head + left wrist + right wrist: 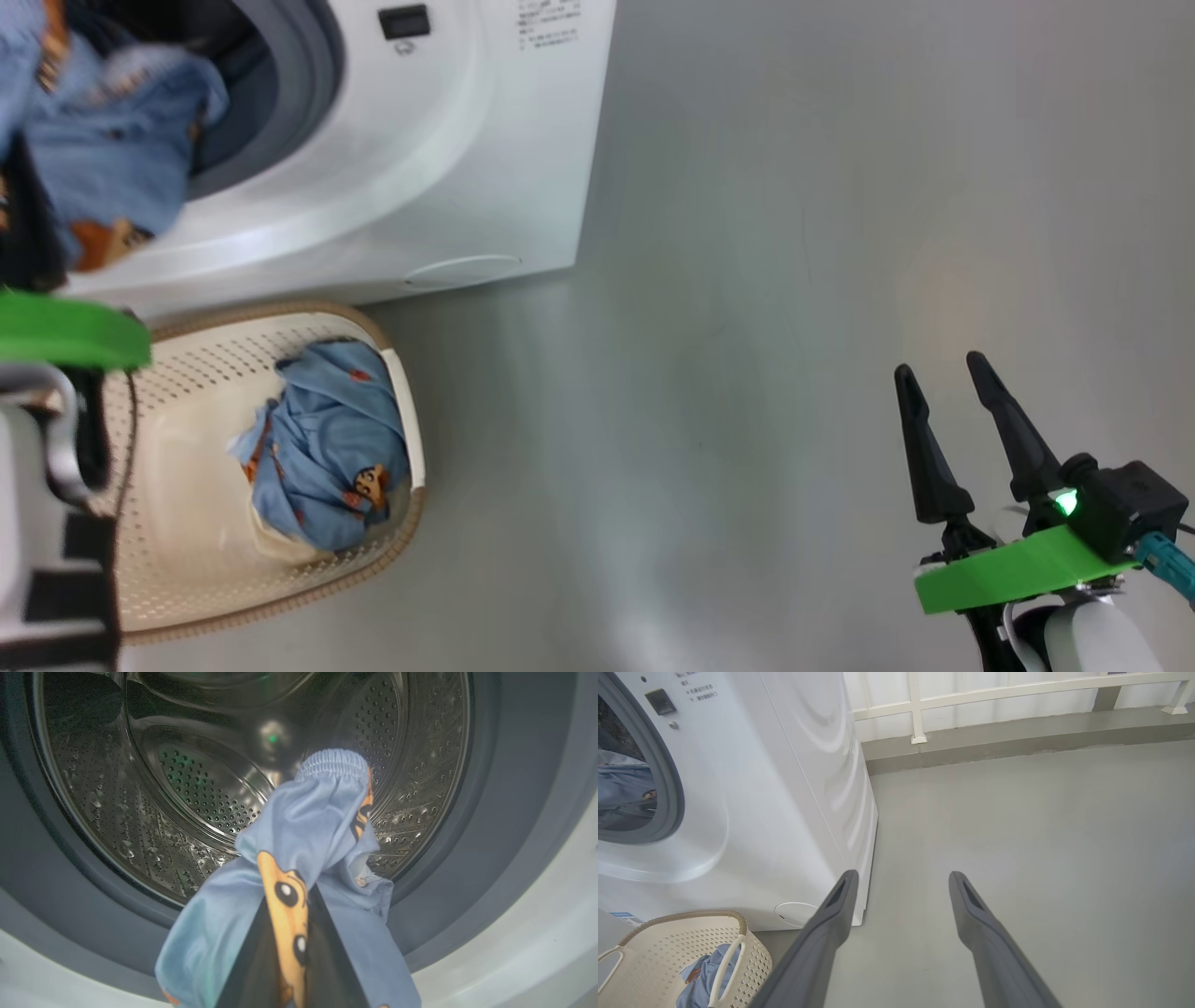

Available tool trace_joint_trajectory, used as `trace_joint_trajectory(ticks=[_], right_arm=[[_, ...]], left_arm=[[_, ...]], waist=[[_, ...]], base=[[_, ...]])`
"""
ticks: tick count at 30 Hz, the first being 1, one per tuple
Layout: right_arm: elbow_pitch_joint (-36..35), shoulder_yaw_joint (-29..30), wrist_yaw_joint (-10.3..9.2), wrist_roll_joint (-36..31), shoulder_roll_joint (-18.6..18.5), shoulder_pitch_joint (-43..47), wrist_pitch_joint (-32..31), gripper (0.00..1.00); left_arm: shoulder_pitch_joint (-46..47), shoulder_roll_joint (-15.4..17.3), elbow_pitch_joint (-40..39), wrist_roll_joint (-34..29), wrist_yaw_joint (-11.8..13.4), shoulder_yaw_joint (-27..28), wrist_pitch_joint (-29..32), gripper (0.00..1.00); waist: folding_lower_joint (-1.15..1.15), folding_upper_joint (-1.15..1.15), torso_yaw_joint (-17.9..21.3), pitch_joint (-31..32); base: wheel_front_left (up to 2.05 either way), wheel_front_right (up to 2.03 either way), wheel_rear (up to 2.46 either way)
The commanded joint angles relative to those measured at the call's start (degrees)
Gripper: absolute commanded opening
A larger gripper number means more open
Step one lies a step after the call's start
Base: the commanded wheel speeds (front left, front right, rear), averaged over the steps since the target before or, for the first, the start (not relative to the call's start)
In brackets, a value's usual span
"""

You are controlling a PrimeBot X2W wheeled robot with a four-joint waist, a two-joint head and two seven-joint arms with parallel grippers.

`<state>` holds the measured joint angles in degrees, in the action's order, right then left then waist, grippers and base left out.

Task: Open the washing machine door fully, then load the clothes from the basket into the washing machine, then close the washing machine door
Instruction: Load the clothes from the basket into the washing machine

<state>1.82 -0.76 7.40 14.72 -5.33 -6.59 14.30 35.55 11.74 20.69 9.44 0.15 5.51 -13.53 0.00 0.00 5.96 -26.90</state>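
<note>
1. Bottom centre of the left wrist view: left gripper (292, 896) pressed together on a fold of the clothes (322, 812), pinching right through an orange patch.
2. Drapes limp over both fingers, elastic cuff flopping up to mid-frame; looks light, soft and floppy, unlikely to slip from a firm pinch, likely to trail or snag.
3. Just beyond, across the whole frame: grey-blue gasket (490, 812) and perforated drum (196, 788) of the washing machine (537, 914); probably needs carrying well past the gasket lip before release.
4. Lower right of the head view: right gripper (939, 364) spread wide, holding nothing, above bare floor (747, 373).
5. Lower left of that view: the basket (187, 597), with a second garment (327, 439) bunched against its wall toward frame right; best taken at a raised fold atop the heap, never at a flat edge.
6. Upper left: mouth of the machine, blue cloth dangling before it.
</note>
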Motion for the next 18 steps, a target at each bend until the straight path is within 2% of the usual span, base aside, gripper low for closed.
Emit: trace_joint_trajectory(ticks=[1,18], right_arm=[[-1.0,-1.3,0.09,0.6,-0.4,-0.8,0.6,1.0],[-1.1,-1.7,0.09,1.8,0.1,-3.2,0.7,1.0]], left_arm=[[3.3,3.6,0.1,0.4,-0.3,1.8,0.6,0.0],[24.4,6.8,14.7,2.0,-2.3,-0.6,10.1,0.0]], waist=[[0.0,0.0,1.3,-2.6],[0.0,0.0,2.2,-9.7]], base=[[0.0,0.0,0.0],[0.0,0.0,0.0]])
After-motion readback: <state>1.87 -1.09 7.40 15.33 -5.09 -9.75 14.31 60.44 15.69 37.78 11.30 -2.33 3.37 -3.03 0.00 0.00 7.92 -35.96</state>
